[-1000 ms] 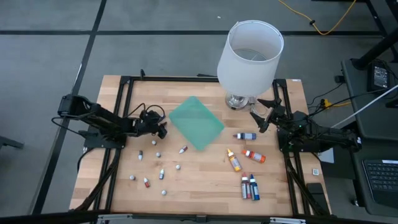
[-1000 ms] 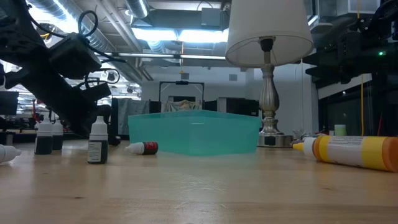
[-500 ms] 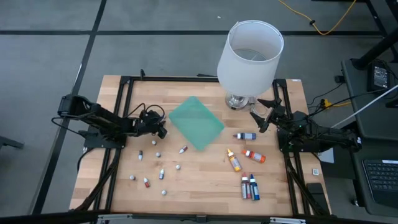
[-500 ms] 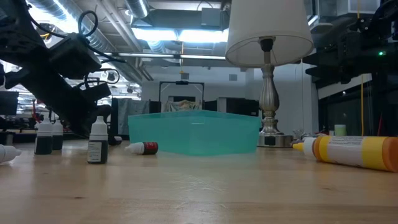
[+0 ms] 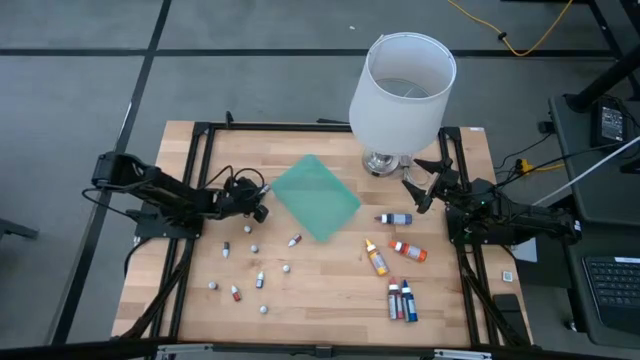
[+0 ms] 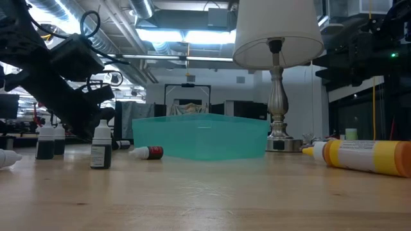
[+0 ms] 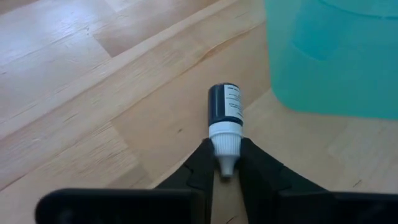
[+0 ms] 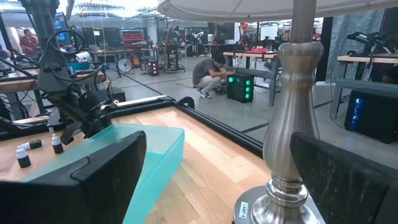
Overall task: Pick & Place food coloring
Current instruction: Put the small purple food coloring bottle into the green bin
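My left gripper (image 7: 225, 177) is low over the table, just left of the teal square tray (image 5: 315, 197), and is shut on a small dark food coloring bottle (image 7: 224, 109) with a white cap. More small bottles (image 5: 259, 280) are scattered at the near left. Larger blue (image 5: 393, 218), red (image 5: 408, 250) and orange (image 5: 376, 258) bottles lie on their sides at the right. My right gripper (image 5: 420, 190) hangs open by the lamp's base, with nothing between its fingers. My left gripper pinches the bottle's white cap (image 7: 224, 134) between its two fingers, with the nozzle tip pointing back between them. The fingers come slanting down from the table's left side and lie along the bottle. The dark body points away from the gripper, toward the tray, low over the wood.
A lamp with a big white shade (image 5: 403, 88) and a silver base (image 8: 297, 155) stands at the far right, close to my right gripper. A black frame (image 5: 200, 135) runs round the table's edges. Bare wood lies along the near edge.
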You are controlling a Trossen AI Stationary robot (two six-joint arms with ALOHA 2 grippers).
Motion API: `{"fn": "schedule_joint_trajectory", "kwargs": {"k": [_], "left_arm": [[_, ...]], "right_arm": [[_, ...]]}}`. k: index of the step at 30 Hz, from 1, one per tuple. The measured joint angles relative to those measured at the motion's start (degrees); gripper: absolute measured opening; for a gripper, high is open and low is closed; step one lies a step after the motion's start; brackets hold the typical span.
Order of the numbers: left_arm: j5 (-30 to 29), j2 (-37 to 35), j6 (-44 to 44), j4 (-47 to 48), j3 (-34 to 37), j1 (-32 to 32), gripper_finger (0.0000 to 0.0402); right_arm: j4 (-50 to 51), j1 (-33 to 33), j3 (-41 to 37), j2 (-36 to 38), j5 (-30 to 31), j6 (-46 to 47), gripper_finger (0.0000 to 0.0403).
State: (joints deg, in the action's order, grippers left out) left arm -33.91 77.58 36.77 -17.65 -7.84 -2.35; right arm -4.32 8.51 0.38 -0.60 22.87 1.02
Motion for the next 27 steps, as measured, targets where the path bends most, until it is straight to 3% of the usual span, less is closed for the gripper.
{"fn": "schedule_joint_trajectory", "kwargs": {"k": [7, 12, 27], "left_arm": [[-0.12, -1.43, 0.6, 1.41, 0.0, 0.0, 0.0054], [-3.27, -4.46, 2.08, 3.89, 0.05, 0.01, 0.005], [-8.64, -23.02, -8.71, 22.61, -10.41, -2.72, 0.0048]], "right_arm": [[0.01, -0.01, 0.0, -0.01, 0.0, 0.0, 0.0397], [0.01, 0.0, 0.0, 0.0, 0.01, 0.0, 0.0397], [0.0, -0.01, 0.0, 0.0, 0.02, 0.0, 0.0397]]}}
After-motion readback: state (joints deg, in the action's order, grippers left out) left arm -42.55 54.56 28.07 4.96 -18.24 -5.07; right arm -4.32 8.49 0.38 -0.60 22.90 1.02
